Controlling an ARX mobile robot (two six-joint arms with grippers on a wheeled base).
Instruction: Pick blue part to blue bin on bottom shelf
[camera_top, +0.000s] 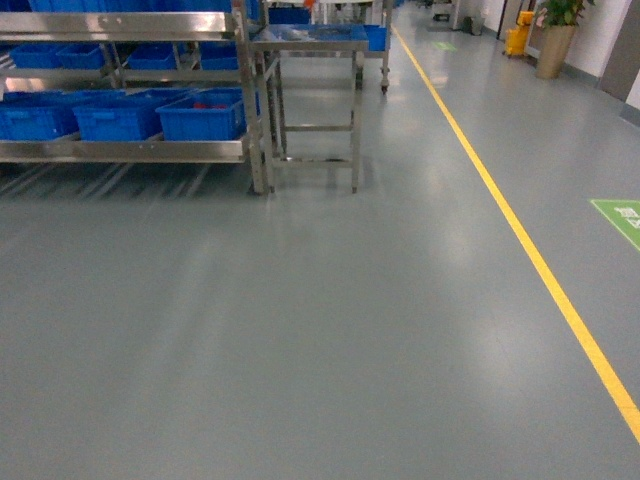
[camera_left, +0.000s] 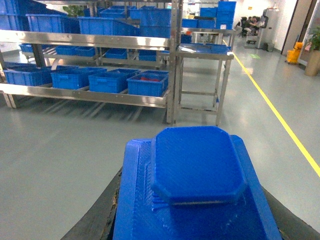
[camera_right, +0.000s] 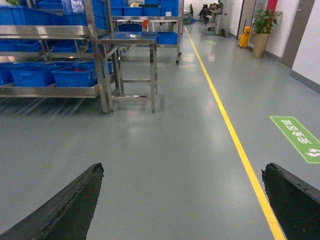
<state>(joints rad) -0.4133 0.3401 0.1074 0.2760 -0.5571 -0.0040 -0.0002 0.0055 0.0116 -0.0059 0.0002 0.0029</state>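
The blue part (camera_left: 195, 160) fills the lower half of the left wrist view, a bright-blue block with a raised flat cap. My left gripper (camera_left: 194, 205) is shut on it, and a black finger (camera_left: 102, 215) shows on either side. Far ahead, blue crates stand in a row on the bottom shelf (camera_left: 85, 95) of a steel rack. The blue bin (camera_left: 112, 80) sits beside a crate with red contents (camera_left: 148, 80). My right gripper (camera_right: 182, 172) is open over bare floor, holding nothing. Neither gripper appears in the head view, where the bottom shelf (camera_top: 120, 150) lies at upper left.
A steel table (camera_top: 312, 45) stands just right of the rack's corner post (camera_top: 252, 100). A yellow floor line (camera_top: 520, 230) runs diagonally on the right, with a green floor sign (camera_top: 622, 215) beyond it. Grey floor stretches between me and the rack.
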